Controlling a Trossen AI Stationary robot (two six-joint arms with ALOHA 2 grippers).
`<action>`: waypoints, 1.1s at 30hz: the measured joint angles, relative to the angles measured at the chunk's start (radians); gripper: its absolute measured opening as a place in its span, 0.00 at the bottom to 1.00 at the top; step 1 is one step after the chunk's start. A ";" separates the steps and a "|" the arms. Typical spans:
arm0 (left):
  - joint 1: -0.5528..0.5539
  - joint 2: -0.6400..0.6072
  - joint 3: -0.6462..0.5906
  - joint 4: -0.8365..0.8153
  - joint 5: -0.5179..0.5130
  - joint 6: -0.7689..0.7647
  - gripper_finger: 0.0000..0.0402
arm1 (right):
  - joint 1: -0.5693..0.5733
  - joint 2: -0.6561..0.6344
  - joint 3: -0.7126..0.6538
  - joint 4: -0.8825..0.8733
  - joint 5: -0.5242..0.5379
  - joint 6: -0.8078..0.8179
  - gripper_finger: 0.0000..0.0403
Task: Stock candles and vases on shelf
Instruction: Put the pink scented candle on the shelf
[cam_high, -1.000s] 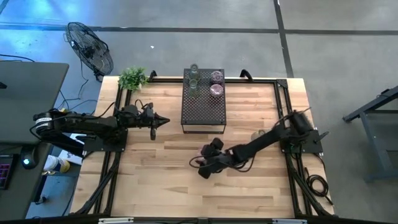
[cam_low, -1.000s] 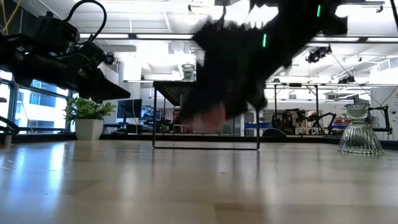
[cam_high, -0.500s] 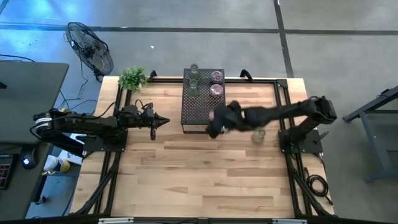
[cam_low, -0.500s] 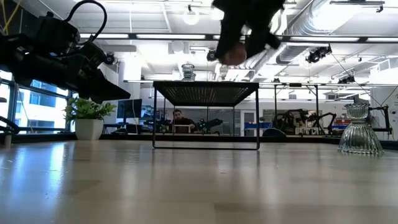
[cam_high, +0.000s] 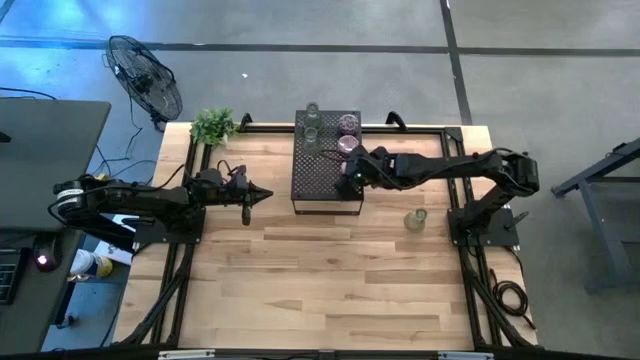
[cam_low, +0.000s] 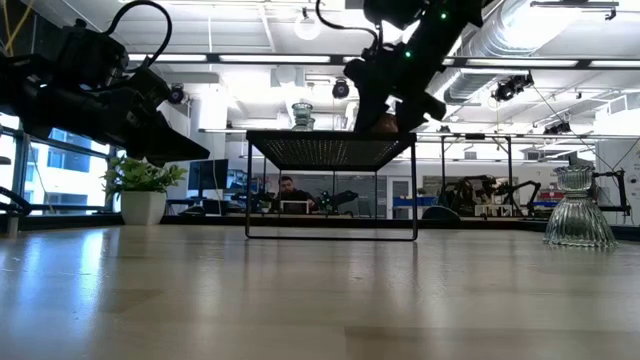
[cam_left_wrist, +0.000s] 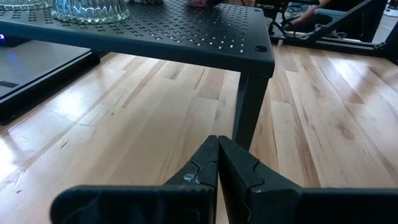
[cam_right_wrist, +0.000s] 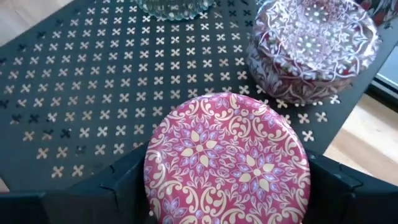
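Note:
The black perforated shelf (cam_high: 322, 170) stands at the table's far middle. Two clear vases (cam_high: 311, 130) stand on its far left part, and two patterned pink candles (cam_high: 348, 123) on its far right part. My right gripper (cam_high: 352, 172) is shut on a third candle (cam_right_wrist: 227, 165) over the shelf's right side, just nearer than those two, at the shelf top (cam_low: 383, 124). A third vase (cam_high: 415, 218) stands on its base on the table, right of the shelf. My left gripper (cam_high: 258, 192) hovers shut and empty left of the shelf. My right gripper pinches the candle's round side wall (cam_right_wrist: 152, 186) between its two fingers (cam_right_wrist: 336, 180), one on each side. The fingers come from the table's right, slanting down. The candle sits upright with its patterned lid up. I cannot tell whether its base touches the shelf top.
A potted plant (cam_high: 213, 125) stands at the table's far left corner. The nearest shelved candle (cam_right_wrist: 311, 43) is close beside the held one. The third vase shows at the right in the low view (cam_low: 580, 210). A person sits in the room behind (cam_low: 287, 190).
My right gripper has carried the candle from the table's middle up and toward the far edge, over the shelf's near right corner. It has then come down to the shelf top, the candle staying upright in the shut fingers.

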 joint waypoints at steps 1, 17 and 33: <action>0.000 0.000 0.000 0.000 0.000 0.000 0.01 | 0.000 0.000 -0.004 0.005 0.000 0.002 0.71; 0.000 0.000 0.000 0.000 0.000 0.000 0.01 | 0.002 0.000 -0.026 0.042 0.011 -0.031 0.78; 0.000 0.000 0.000 0.000 0.001 0.000 0.01 | 0.002 0.000 -0.017 0.110 0.052 -0.094 0.89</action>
